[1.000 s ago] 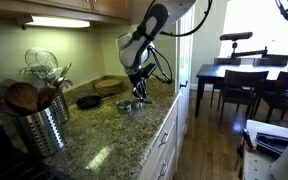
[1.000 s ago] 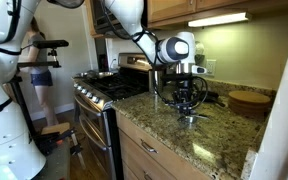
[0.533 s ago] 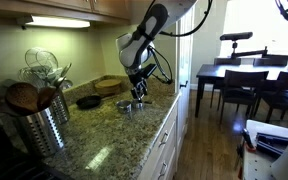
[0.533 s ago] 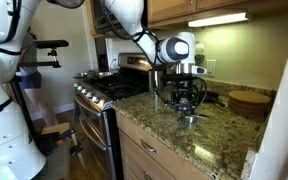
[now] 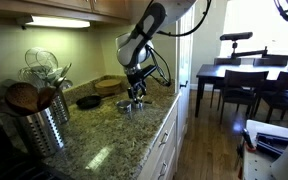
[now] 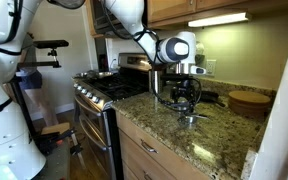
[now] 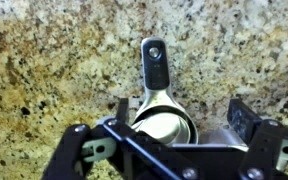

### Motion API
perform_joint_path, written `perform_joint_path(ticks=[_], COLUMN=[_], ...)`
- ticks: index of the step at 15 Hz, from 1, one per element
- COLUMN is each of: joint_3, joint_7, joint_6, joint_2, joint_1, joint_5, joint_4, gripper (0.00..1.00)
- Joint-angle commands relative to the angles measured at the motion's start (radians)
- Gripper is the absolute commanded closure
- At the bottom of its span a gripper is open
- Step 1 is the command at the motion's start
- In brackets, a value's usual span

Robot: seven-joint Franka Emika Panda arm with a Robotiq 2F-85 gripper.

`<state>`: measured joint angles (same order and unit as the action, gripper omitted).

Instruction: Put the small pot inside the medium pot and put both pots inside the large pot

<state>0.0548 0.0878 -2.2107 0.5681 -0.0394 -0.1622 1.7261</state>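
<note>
Black pincer [image 6: 187,102], spread wide and empty, hovers over a shiny round silver metal pot [image 7: 164,118] near the speckled granite surface's [image 7: 44,60] front edge; rising straight up should clear its handle [image 7: 155,60].

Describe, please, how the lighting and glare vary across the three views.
In both exterior views the under-cabinet light burns white and leaves a sheen on the counter; in an exterior view the window is blown out. In the wrist view the counter is evenly lit, the pot shows bright glare, and the fingers are dark.
</note>
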Motion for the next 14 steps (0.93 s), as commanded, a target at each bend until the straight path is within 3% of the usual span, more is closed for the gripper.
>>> perform_joint_path(ticks=[1,14], joint_3=[-0.003,-0.009], joint_7=[-0.042,-0.031], joint_6=[0.026,0.021], joint_2=[0.019,0.083], joint_1=[0.004,0.012], joint_5=[0.023,0.018], joint_4=[-0.025,-0.112], gripper=[0.00,0.00])
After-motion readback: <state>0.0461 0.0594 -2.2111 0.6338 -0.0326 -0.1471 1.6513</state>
